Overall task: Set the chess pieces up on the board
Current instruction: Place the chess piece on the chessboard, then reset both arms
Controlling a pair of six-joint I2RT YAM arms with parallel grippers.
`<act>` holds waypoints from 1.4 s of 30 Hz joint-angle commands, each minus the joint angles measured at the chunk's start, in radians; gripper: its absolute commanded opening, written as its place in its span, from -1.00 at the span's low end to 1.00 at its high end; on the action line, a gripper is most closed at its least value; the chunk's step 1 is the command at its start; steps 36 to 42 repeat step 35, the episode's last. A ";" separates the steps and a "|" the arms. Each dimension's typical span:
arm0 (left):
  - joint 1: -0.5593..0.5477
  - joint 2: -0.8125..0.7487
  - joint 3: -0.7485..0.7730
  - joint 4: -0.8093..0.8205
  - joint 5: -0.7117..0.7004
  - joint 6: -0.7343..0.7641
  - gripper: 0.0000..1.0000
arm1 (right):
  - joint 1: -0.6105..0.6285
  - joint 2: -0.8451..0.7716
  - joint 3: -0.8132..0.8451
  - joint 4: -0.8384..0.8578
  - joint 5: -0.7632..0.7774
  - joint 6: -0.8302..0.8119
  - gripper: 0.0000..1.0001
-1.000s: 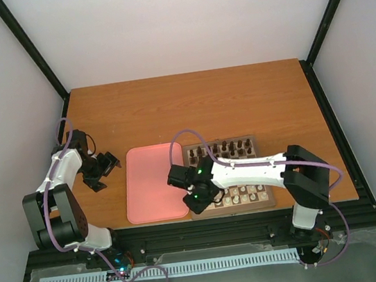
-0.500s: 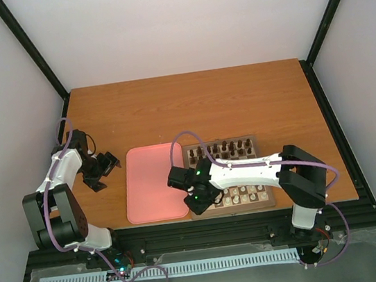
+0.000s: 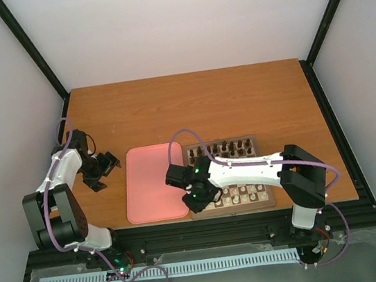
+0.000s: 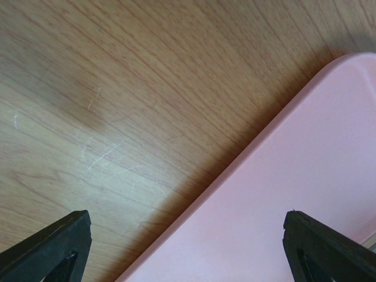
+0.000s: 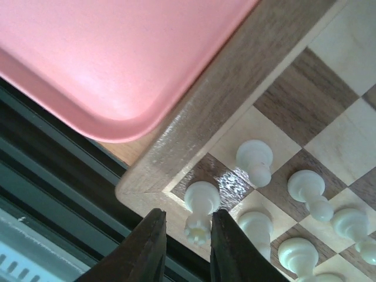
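Top view: the right arm reaches across to the near-left corner of the board (image 3: pixel 267 202), with the right gripper (image 3: pixel 196 197) hanging over that corner. The pink tray (image 3: pixel 153 182) lies just left of the board on the table (image 3: pixel 190 105). Dark pieces (image 3: pixel 225 149) line the far rows. The white pieces (image 3: pixel 246 192) stand in the near rows. The left gripper (image 3: pixel 103 168) sits well apart, left of the tray.

Right wrist view: a white rook (image 5: pixel 201 202) stands upright on the corner square. Its fingers (image 5: pixel 144 252) flank the rook and are slightly apart, not clamped. A gap shows on one side of the rook; whether the other finger touches it cannot be told. Several more white pieces stand on neighbouring squares, each upright. The tray's rounded corner lies against the board's brown border.

Left wrist view: the left gripper's fingertips (image 4: pixel 64 241) are spread wide with nothing between them, above bare table and the tray's edge.
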 commanded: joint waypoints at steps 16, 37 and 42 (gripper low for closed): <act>-0.005 -0.010 0.063 -0.018 -0.015 0.016 1.00 | -0.050 -0.125 0.208 -0.180 0.092 -0.041 0.98; -0.004 -0.102 0.215 -0.138 -0.072 0.033 0.99 | -0.353 -0.192 0.191 -0.072 0.074 -0.141 1.00; -0.004 -0.102 0.215 -0.138 -0.072 0.033 0.99 | -0.353 -0.192 0.191 -0.072 0.074 -0.141 1.00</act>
